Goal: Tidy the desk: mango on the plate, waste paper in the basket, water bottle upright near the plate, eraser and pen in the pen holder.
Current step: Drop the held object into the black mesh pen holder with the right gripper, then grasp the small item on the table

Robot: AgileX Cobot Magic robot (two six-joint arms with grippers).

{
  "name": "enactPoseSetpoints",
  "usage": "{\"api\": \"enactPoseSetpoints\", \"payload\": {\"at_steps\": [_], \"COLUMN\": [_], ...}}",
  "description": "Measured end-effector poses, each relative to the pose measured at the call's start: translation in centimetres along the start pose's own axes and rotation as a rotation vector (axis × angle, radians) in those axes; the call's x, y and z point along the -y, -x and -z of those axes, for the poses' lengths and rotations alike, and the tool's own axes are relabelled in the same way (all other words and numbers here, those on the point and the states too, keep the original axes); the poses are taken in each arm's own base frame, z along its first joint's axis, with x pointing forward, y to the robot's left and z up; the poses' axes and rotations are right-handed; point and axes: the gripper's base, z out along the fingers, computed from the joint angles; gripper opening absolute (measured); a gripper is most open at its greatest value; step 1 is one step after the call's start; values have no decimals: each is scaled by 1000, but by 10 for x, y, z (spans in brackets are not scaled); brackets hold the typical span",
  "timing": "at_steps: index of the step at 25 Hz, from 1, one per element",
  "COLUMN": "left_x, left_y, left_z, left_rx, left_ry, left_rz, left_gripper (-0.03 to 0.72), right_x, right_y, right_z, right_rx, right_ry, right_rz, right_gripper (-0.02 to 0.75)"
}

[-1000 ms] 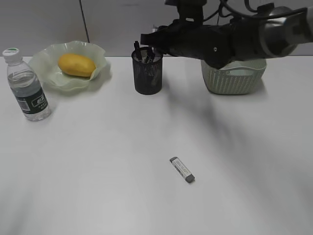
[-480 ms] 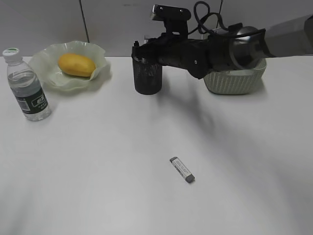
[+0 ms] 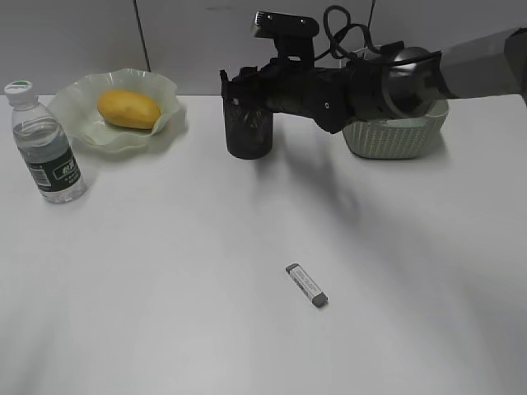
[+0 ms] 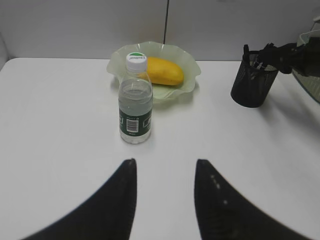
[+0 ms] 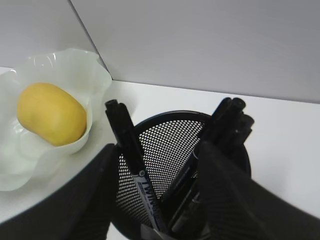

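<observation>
The mango [image 3: 129, 109] lies on the wavy green plate [image 3: 82, 92]. The water bottle [image 3: 45, 148] stands upright to the plate's left. My right gripper [image 3: 235, 84] is open at the rim of the black mesh pen holder [image 3: 249, 136]. In the right wrist view its fingers [image 5: 161, 147] straddle a black pen [image 5: 131, 150] that leans inside the holder [image 5: 170, 135] beside other pens [image 5: 225, 120]. The eraser [image 3: 307, 285] lies on the desk [image 3: 165, 288]. My left gripper [image 4: 165, 162] is open and empty in front of the bottle [image 4: 135, 107]. The waste paper is out of view.
The green woven basket [image 3: 395, 138] stands at the back right, partly behind my right arm [image 3: 362, 82]. A grey wall runs along the desk's far edge. The left wrist view also shows the mango [image 4: 162, 71], plate [image 4: 189, 75] and pen holder [image 4: 252, 87].
My right gripper has come down and to the left, from above the pen holder to its rim. The bottle, mango and eraser have not moved.
</observation>
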Motion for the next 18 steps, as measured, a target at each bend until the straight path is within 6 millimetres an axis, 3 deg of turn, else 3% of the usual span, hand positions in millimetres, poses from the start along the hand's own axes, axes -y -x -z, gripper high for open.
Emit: {"api": "enactPoseSetpoints", "payload": {"at_steps": [3, 9, 18], "left_x": [0, 0, 0], "left_y": [0, 0, 0], "left_z": [0, 0, 0], "left_rx": [0, 0, 0], "left_ry": [0, 0, 0], "left_rz": [0, 0, 0], "left_gripper": [301, 301, 301], "right_x": [0, -8, -20], "right_y": [1, 32, 94], "right_z": [4, 37, 135], "right_rx": [-61, -244, -564], "right_ry": [-20, -82, -167], "right_rz": [0, 43, 239], "right_gripper": [437, 438, 438]}}
